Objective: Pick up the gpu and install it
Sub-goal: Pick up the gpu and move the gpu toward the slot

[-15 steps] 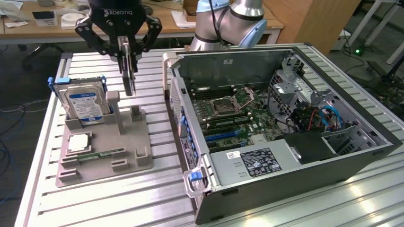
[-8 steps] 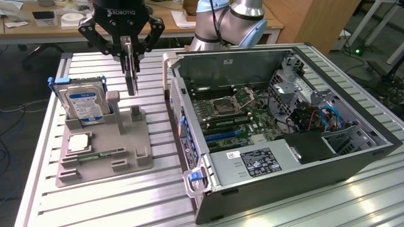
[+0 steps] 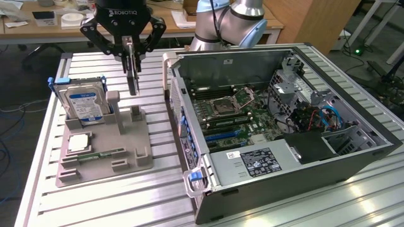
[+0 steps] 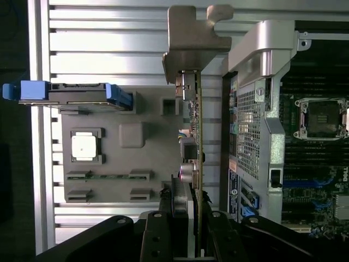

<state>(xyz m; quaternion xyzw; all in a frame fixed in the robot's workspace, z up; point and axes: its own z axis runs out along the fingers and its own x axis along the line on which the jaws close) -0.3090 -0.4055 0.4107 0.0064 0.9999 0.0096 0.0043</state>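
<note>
My gripper [image 3: 130, 53] hangs over the grey parts holder [image 3: 136, 163] at the exterior view's left, shut on the gpu [image 3: 132, 79]. The card hangs upright and edge-on below the fingers, lifted clear of the holder's upright post [image 3: 136, 116]. In the wrist view the gpu [image 4: 197, 125] runs as a thin green board out from between the gripper [image 4: 188, 224] fingers, its silver end bracket [image 4: 191, 38] farthest from them. The open computer case [image 3: 353, 101] lies just beside it, with the motherboard [image 3: 237, 118] exposed.
On the holder stand a silver hard drive [image 3: 82, 101] with blue rails, a square processor [image 3: 79, 142] and a narrow memory stick [image 3: 104, 153]. The case wall [image 4: 253, 82] is close to the card. Everything rests on a slatted aluminium table [image 3: 126, 198]; a desk stands behind.
</note>
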